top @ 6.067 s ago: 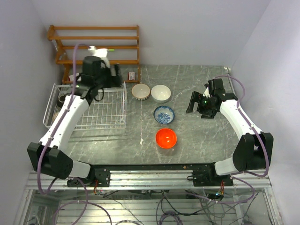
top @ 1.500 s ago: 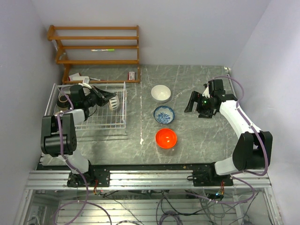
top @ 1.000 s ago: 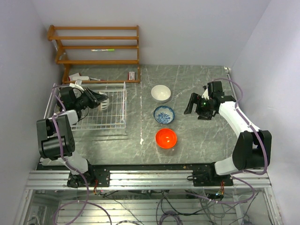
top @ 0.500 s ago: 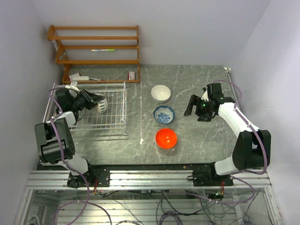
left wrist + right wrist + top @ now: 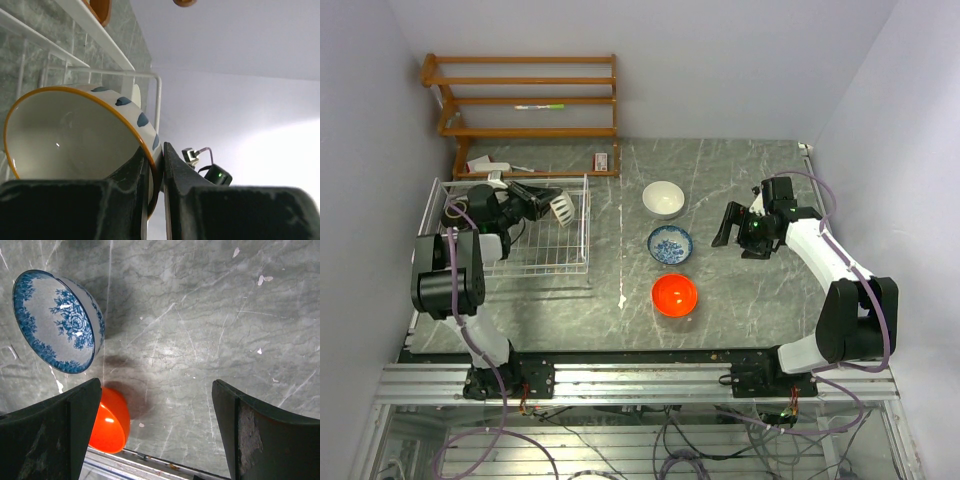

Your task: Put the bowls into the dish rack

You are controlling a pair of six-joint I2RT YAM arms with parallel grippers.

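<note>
Over the dish rack's (image 5: 586, 232) far right corner, your left gripper (image 5: 156, 175) pinches the cream bowl's (image 5: 75, 135) rim, bowl tipped on edge, wire floor straight below; right gripper (image 5: 729, 223) hangs open, well apart from the rack.

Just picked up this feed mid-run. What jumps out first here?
The bright orange-red bowl, sitting centre-front, draws the eye first. Next, the left gripper pinches the rim of a cream bowl, tilted on edge over the dish rack at the left. The right gripper hovers open beside the blue-and-white bowl, with the white bowl farther back.
</note>
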